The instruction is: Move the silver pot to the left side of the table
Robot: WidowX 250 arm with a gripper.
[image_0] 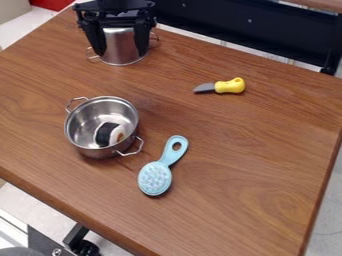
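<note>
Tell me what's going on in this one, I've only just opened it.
The robot's gripper is at the far end of the table, its fingers spread over the far silver pot; whether they touch it, I can't tell. A second silver pot stands nearer the camera, with a toy sushi roll inside. The blue brush and yellow-handled knife lie on the tabletop, away from the gripper.

1. The table (pixel 260 150) has a brown wood-grain top, its corner toward 11 o'clock.
2. A long black panel (pixel 247 32) with bolts runs behind it, from 12 to 2 o'clock.
3. Pale floor (pixel 40 205) shows at 8, 4 and 11 o'clock.
4. Something red (pixel 52 3) lies at 11 o'clock.
5. Black metal bracket (pixel 77 234) at 7 o'clock.
6. Soft light, faint shadows.
</note>
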